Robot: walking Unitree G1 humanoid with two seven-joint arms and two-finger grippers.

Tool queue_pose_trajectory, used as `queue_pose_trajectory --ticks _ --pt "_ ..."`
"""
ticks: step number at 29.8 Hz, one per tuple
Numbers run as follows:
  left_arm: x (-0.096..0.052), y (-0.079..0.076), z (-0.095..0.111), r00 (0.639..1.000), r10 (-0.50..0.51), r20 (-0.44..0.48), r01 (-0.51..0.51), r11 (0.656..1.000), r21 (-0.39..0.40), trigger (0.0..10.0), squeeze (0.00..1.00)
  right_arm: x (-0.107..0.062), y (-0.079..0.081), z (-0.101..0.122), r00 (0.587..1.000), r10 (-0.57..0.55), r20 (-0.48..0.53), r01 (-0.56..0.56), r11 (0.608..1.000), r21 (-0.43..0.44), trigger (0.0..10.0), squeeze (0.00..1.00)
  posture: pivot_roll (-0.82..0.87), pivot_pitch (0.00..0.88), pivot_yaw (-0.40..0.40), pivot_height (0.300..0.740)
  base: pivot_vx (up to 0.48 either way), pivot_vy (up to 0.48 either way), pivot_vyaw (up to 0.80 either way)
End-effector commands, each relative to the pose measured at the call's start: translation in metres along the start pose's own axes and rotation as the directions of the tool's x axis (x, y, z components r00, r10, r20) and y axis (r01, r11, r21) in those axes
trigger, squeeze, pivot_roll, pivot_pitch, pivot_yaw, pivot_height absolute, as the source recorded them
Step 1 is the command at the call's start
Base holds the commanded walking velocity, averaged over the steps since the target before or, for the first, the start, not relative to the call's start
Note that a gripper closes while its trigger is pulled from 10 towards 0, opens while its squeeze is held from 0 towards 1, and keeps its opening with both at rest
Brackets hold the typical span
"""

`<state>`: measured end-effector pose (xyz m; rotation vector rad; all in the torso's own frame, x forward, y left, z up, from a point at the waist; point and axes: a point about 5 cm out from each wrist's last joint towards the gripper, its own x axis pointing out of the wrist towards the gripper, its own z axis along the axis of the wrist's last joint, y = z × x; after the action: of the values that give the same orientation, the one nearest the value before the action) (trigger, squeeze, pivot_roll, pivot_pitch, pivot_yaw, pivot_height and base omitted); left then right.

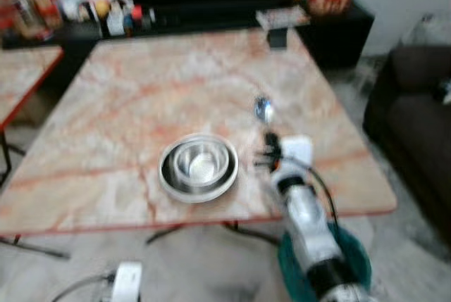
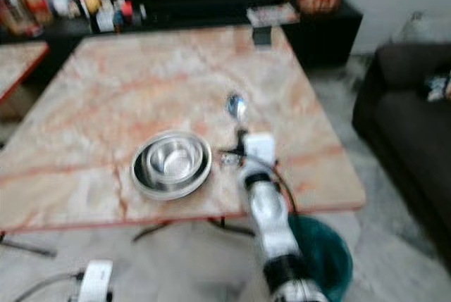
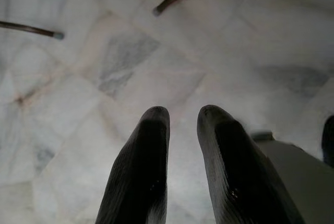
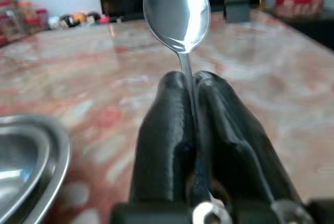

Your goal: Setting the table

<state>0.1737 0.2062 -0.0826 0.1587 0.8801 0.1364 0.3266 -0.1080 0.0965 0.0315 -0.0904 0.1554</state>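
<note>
A square table (image 1: pixel 141 98) with a pink-veined marble top and a red edge stands before a black media cabinet (image 1: pixel 211 13) lined with small bottles. Near the table's front edge sit nested round stainless-steel bowls (image 1: pixel 198 166). Just right of them, the robot's right gripper (image 4: pixel 190 80) is extended over the tabletop, its two black fingers (image 4: pixel 162 130) pressed together on the handle of a shiny silver metal spoon (image 4: pixel 177 7), whose bowl points away toward the far side of the table. The spoon (image 1: pixel 263 109) is held right of and slightly beyond the bowls, apart from them; it is clear of the marble. The left gripper (image 3: pixel 182 117) hangs low at the robot's left over pale marble floor tiles (image 3: pixel 130 62), fingers slightly apart with nothing between them. A dark sofa (image 1: pixel 416 119) stands at the far right.
</note>
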Motion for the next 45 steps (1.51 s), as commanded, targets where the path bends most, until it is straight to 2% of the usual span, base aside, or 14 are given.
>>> queue_pose_trajectory --ticks 1,9,13,15,18,20,25,32,45 --pt "-0.001 0.01 -0.005 1.0 0.017 -0.016 -0.017 1.0 0.013 10.0 0.0 0.0 0.012 0.003 1.0 0.026 0.013 -0.026 1.0 0.017 10.0 0.0 -0.01 0.043 0.033 0.74 0.266 0.0 0.0" --pt "-0.002 0.011 -0.007 1.0 0.018 -0.016 -0.017 1.0 0.014 10.0 0.0 -0.017 0.009 -0.011 0.997 -0.009 -0.079 0.006 0.999 -0.041 10.0 0.0 -0.02 0.054 0.039 0.74 0.0 0.0 0.0" --pt "-0.002 0.011 -0.008 1.0 0.015 -0.019 -0.015 1.0 0.017 10.0 0.0 -0.018 0.007 -0.011 0.995 -0.048 -0.089 0.045 0.998 -0.036 10.0 0.0 -0.02 0.054 0.041 0.74 0.0 0.0 0.0" --pt "-0.002 0.011 -0.008 1.0 0.01 -0.021 -0.01 1.0 0.022 10.0 0.0 -0.017 0.004 -0.01 0.99 -0.085 -0.112 0.078 0.995 -0.061 10.0 0.0 -0.02 0.055 0.045 0.74 0.0 0.0 0.0" --pt "-0.001 0.011 -0.007 1.0 0.013 -0.017 -0.013 1.0 0.021 10.0 0.0 -0.015 0.002 -0.014 0.977 -0.111 -0.181 0.098 0.992 -0.078 10.0 0.0 -0.02 0.056 0.046 0.74 0.0 0.0 0.0" --pt "-0.001 0.012 -0.006 1.0 0.014 -0.017 -0.014 1.0 0.02 10.0 0.0 -0.015 0.002 -0.014 0.976 -0.117 -0.185 0.104 0.991 -0.08 10.0 0.0 -0.02 0.056 0.046 0.74 0.0 0.0 0.0" --pt "-0.001 0.012 -0.007 1.0 0.013 -0.019 -0.013 1.0 0.02 10.0 0.0 -0.012 -0.006 -0.023 0.945 -0.174 -0.278 0.157 0.984 -0.084 10.0 0.0 -0.02 0.056 0.047 0.74 0.0 0.0 0.0" --pt "-0.002 0.011 -0.008 1.0 0.008 -0.024 -0.007 1.0 0.02 10.0 0.0 -0.005 -0.006 -0.024 0.917 -0.168 -0.361 0.129 0.983 -0.13 10.0 0.0 -0.02 0.055 0.044 0.74 0.0 0.0 0.0" --pt "-0.002 0.011 -0.009 0.999 0.011 -0.03 -0.01 1.0 0.024 10.0 0.0 -0.006 0.005 -0.028 0.9 -0.124 -0.417 0.083 0.99 -0.115 10.0 0.0 -0.02 0.058 0.043 0.74 0.0 0.0 0.0"
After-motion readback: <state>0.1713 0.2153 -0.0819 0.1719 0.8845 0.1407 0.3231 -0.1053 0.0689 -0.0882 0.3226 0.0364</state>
